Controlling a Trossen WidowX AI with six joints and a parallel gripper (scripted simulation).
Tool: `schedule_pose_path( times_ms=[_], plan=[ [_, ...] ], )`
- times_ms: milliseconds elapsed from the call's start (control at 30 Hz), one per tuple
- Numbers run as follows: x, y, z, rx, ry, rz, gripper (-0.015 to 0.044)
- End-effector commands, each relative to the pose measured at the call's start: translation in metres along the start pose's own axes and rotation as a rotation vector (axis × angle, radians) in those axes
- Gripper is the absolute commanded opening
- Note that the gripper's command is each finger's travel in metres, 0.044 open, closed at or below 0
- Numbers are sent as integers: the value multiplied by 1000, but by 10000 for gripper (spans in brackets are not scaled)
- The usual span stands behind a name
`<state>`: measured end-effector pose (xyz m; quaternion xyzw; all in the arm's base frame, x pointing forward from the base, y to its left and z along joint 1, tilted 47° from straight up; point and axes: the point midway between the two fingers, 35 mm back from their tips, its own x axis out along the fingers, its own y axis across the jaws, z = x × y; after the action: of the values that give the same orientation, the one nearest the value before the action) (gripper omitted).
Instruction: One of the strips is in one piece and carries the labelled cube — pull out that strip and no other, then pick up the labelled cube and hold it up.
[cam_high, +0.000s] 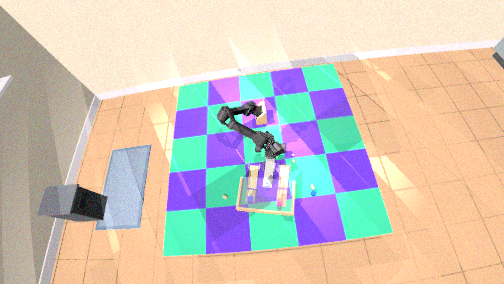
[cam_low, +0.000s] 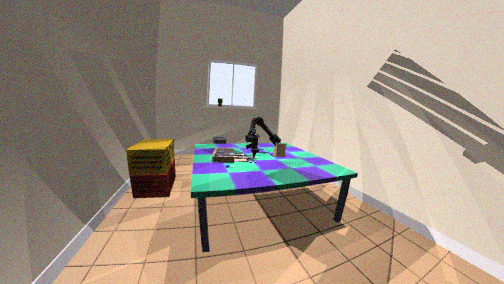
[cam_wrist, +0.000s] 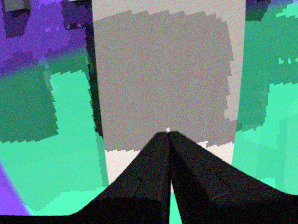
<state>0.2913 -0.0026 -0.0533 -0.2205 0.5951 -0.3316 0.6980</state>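
While looking at the wooden tray (cam_high: 266, 212) (cam_low: 223, 160), can count three strips, all lengthwise and side by side. Can see one middle strip (cam_high: 270, 170) (cam_wrist: 162, 80), grey-white, reaching past the tray's arm-side end, with one small whitish piece (cam_high: 267, 184) near its inner end. Can make out one outer strip (cam_high: 254, 174) with a bluish piece (cam_high: 250, 199) at its far end, and one opposite outer strip (cam_high: 284, 175) with a pink piece (cam_high: 280, 202) at its far end. Cannot read any label at this size, so cannot tell the labelled cube from these three pieces, nor be sure of unbroken strips.

Must place the tool (cam_high: 270, 157) (cam_low: 254, 156) (cam_wrist: 166, 141) just by the arm-side end of the middle strip; fingers pressed together, pinching nothing visible. Cannot tell touching from hovering.

Farther out on the chequered tabletop (cam_high: 227, 235) (cam_low: 255, 182), can find one blue bit (cam_high: 313, 193) with one cream bit (cam_high: 312, 187) beside the tray, and one small bit (cam_high: 225, 196) on the opposite side. Can see one arm (cam_high: 242, 130) (cam_low: 257, 121), bent, and one wooden block (cam_high: 261, 119) (cam_low: 280, 150) near its rear end.

Beyond, can count one window (cam_low: 232, 84) and one yellow-and-red stack (cam_low: 151, 167) on the floor.
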Motion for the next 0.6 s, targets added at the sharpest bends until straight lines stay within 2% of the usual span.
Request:
schedule_pose_path(
  times_ms=[0, 567],
  plan=[
    [5, -1, -15, -9, 30, -2, 0],
    [5, -1, -39, -10, 31, -1, 0]
  ],
)
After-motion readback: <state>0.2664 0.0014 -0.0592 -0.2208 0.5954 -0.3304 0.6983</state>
